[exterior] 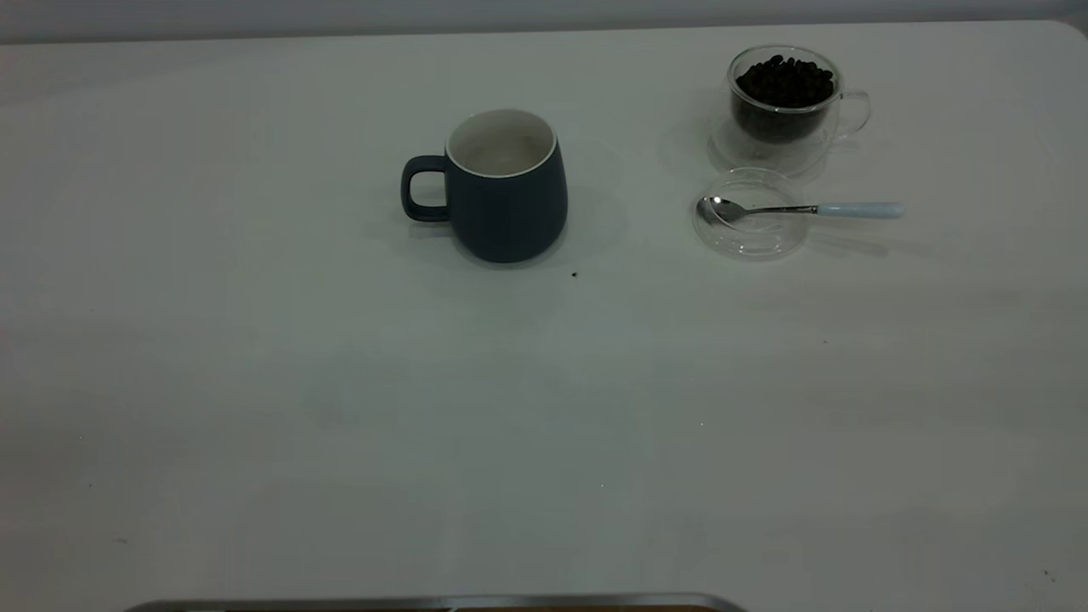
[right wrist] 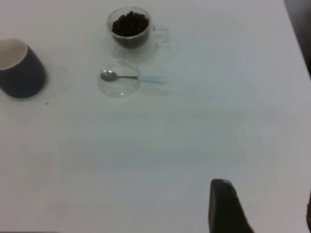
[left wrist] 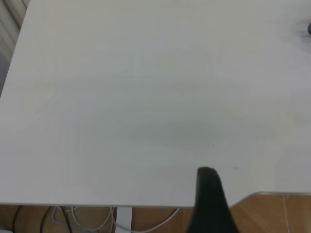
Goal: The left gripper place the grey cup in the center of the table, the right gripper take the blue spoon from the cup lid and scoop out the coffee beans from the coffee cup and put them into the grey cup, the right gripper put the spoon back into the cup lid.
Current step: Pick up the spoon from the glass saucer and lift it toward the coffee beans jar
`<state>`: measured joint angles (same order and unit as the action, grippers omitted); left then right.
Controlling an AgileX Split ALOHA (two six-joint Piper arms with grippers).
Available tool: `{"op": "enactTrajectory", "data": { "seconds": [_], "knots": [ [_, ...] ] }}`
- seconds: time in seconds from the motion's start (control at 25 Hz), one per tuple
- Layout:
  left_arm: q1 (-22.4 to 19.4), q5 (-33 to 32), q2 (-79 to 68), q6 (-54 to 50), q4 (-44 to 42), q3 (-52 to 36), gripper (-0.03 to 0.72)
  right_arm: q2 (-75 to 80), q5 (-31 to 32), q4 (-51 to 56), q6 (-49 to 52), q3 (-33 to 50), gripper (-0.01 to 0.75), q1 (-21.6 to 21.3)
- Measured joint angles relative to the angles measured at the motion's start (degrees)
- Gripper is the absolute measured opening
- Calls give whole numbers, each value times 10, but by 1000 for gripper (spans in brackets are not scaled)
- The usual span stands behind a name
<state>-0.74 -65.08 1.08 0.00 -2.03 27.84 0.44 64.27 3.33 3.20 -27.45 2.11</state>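
The grey cup (exterior: 508,191), dark with a white inside, stands upright near the table's middle, handle to the left; it also shows in the right wrist view (right wrist: 19,73). The glass coffee cup (exterior: 784,106) full of coffee beans stands at the far right (right wrist: 130,28). In front of it lies the clear cup lid (exterior: 750,223) with the blue-handled spoon (exterior: 799,209) across it (right wrist: 133,77). Neither gripper shows in the exterior view. My left gripper (left wrist: 257,194) hangs open and empty over the table's near edge. My right gripper (right wrist: 265,204) is open and empty, well back from the lid.
The white table (exterior: 340,408) has a few dark specks, one just in front of the grey cup (exterior: 575,274). A metal-rimmed edge (exterior: 425,602) runs along the near side. Cables and wooden floor (left wrist: 97,218) show beyond the table edge.
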Motion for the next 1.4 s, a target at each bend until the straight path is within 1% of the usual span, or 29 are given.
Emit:
{"op": "enactTrajectory", "data": {
  "seconds": [0.08,0.2,0.32,0.4,0.52,0.72,0.88,0.96,1.04,1.12,1.28,1.4],
  "knots": [
    [0,0,0,0,0,0,590,12,-5,18,-17,0,444,0],
    [0,0,0,0,0,0,590,54,-28,44,-32,-2,503,0],
    [0,0,0,0,0,0,590,125,-83,59,-37,-2,592,0],
    [0,0,0,0,0,0,590,193,-131,67,-38,-2,625,0],
    [0,0,0,0,0,0,590,314,-199,91,-62,-2,628,0],
    [0,0,0,0,0,0,590,535,-330,152,-185,-18,594,0],
    [0,0,0,0,0,0,590,716,-411,206,-287,-69,588,0],
    [0,0,0,0,0,0,590,803,-440,227,-325,-107,588,0],
    [0,0,0,0,0,0,590,897,-447,244,-348,-148,588,-8],
    [0,0,0,0,0,0,590,981,-439,266,-366,-196,588,-24],
    [0,0,0,0,0,0,590,1134,-382,323,-414,-284,588,-66],
    [0,0,0,0,0,0,590,1208,-357,401,-473,-323,588,-101]
  ]
}}
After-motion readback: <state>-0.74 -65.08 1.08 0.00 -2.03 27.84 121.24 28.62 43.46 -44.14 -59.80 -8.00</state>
